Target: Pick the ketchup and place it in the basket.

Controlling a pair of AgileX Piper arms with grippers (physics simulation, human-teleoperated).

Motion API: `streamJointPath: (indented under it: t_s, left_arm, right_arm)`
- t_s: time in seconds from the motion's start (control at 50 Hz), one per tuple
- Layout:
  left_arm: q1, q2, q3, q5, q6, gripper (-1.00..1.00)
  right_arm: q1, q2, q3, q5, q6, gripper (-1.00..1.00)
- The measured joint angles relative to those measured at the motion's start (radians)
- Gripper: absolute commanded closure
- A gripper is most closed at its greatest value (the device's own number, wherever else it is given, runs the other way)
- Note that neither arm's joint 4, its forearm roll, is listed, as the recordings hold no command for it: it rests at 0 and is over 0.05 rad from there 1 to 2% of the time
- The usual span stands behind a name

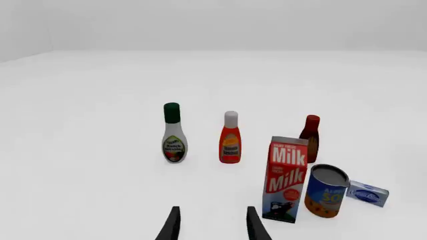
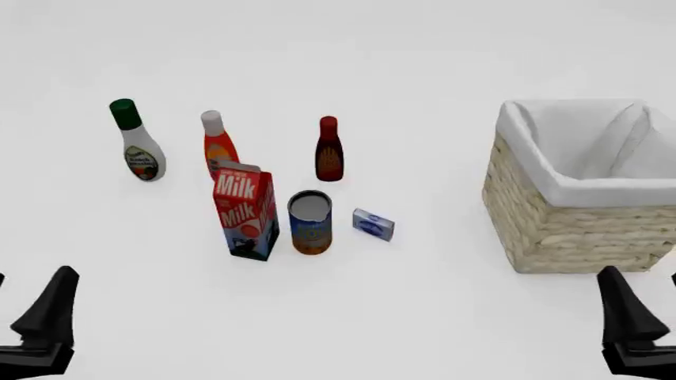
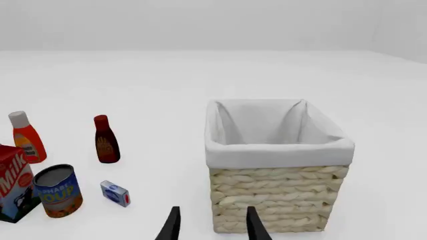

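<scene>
Closest to me, both arms are parked at the near edge, nothing in hand. My left gripper (image 1: 211, 225) has its fingers spread with a clear gap and nothing between them; my right gripper (image 3: 211, 225) is the same, spread and empty, aimed at the basket (image 2: 549, 229).

Now the hazards, working outward. The milk carton (image 2: 246, 210) stands nearest the left arm and almost directly in front of the ketchup (image 2: 218, 146); from the front view it overlaps the bottle's base. If I drive the left arm straight in low, I judge I'd clip the carton and topple it into the soup can (image 2: 309, 222) just beside it. The small blue box (image 2: 373, 225) lies a little further right, out of that line.

Past the carton, the ketchup stands upright in the back row, between the white bottle with the green cap (image 2: 136, 142) and the dark red-brown bottle (image 2: 328, 150). Gaps either side look fair, but a wide-open approach could nudge a neighbour. The bottle is tall and narrow, so a high pinch may tip it.

The basket sits well apart to the right, open-topped; carrying the bottle low across could catch its rim.
</scene>
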Motion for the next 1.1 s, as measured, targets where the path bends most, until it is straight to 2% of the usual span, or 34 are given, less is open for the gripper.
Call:
streamJointPath:
  t_s: [0.26, 0.46, 0.68, 0.92, 1.1]
  left_arm:
    - [0.016, 0.027, -0.020, 0.006, 0.002, -1.00]
    - [0.008, 0.123, -0.081, -0.020, 0.015, -1.00]
    - [-0.011, 0.281, -0.196, -0.041, 0.045, -1.00]
    - [-0.045, 0.433, -0.344, -0.015, 0.077, -1.00]
    - [-0.071, 0.556, -0.471, 0.035, 0.056, -1.00]
  right_arm:
    - [0.001, 0.001, -0.004, 0.005, -0.001, -1.00]
    - [0.001, 0.001, -0.006, 0.009, -0.001, -1.00]
    - [0.001, 0.001, -0.004, 0.009, 0.001, -1.00]
    - [0.003, 0.004, -0.003, 0.008, -0.001, -1.00]
    - [0.003, 0.003, -0.003, 0.007, -0.004, -1.00]
